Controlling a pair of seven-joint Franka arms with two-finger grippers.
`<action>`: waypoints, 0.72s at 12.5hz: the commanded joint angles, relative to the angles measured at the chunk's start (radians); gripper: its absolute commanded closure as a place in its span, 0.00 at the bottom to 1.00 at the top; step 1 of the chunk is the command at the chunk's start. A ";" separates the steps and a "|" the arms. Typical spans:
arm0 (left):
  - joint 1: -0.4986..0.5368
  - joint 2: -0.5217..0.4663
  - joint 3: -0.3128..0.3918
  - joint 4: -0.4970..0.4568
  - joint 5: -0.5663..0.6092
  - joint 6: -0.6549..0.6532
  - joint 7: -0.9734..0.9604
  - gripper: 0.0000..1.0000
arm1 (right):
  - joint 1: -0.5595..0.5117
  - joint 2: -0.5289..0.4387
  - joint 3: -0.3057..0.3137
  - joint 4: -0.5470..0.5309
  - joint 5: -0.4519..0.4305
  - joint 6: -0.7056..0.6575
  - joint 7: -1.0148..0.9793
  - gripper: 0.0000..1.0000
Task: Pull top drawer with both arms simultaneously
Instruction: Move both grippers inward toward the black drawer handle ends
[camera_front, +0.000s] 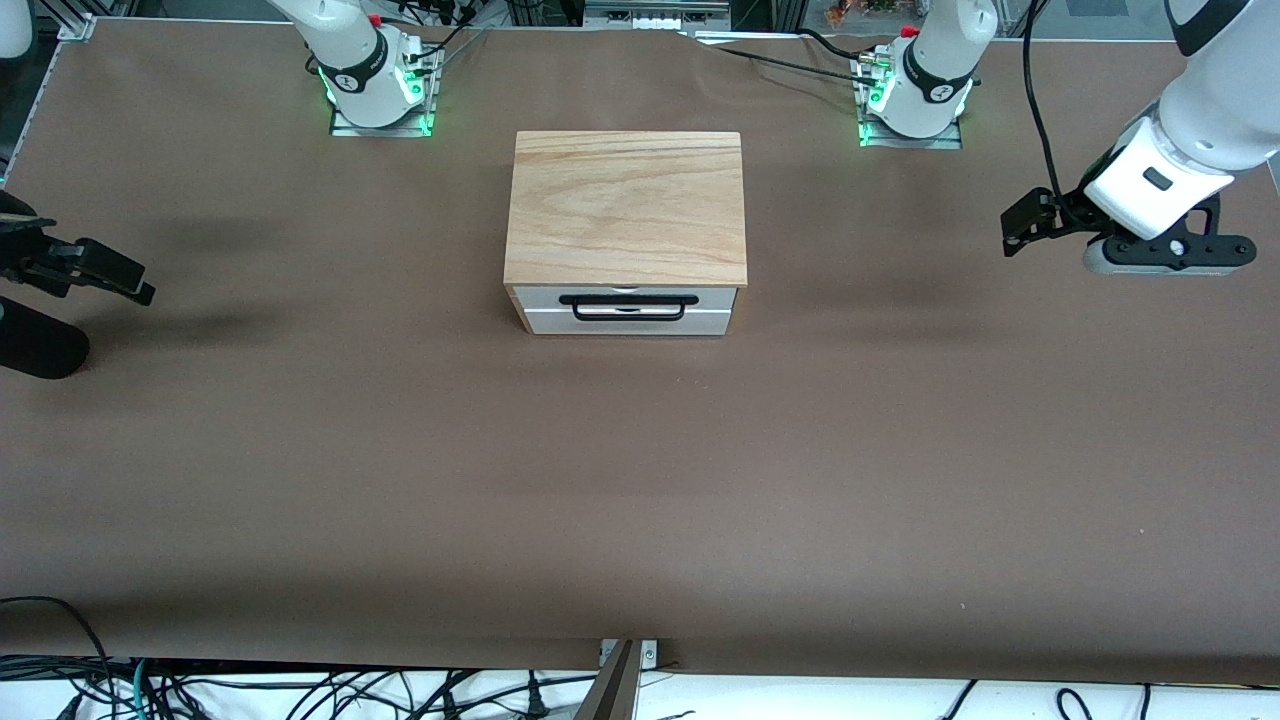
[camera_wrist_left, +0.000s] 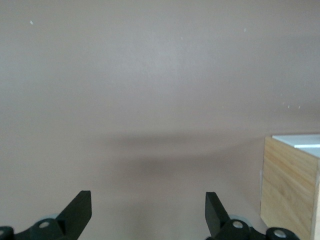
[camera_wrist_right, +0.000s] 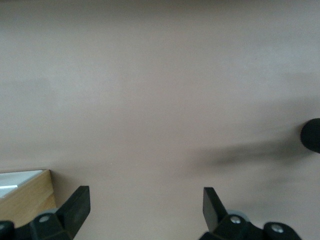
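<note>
Now the drawer (camera_front: 627, 309) sits shut in the box (camera_front: 627, 205) at mid-counter (camera_front: 640, 480). Left claw (camera_front: 1022, 232) and right claw (camera_front: 118, 276) hang open and empty, well apart from the box. Bring each to its own end of the handle (camera_front: 628, 308), close together, pull evenly.

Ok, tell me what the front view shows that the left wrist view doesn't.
Front only: the closed top drawer with its black handle, the box's wooden top, both arm bases, and the right tool over the table's right-arm end. Left wrist only: the left tool's fingers close up, spread open. Both: brown table, box, left tool.
</note>
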 joint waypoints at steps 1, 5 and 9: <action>-0.012 0.034 -0.006 0.037 -0.035 -0.040 0.000 0.00 | 0.020 0.060 0.011 0.010 -0.003 -0.009 0.011 0.00; -0.016 0.112 -0.009 0.046 -0.202 -0.024 0.003 0.00 | 0.046 0.133 0.016 0.005 0.175 -0.006 0.002 0.00; -0.023 0.384 -0.024 0.222 -0.562 -0.008 0.143 0.00 | -0.004 0.227 0.010 0.004 0.571 0.008 0.002 0.00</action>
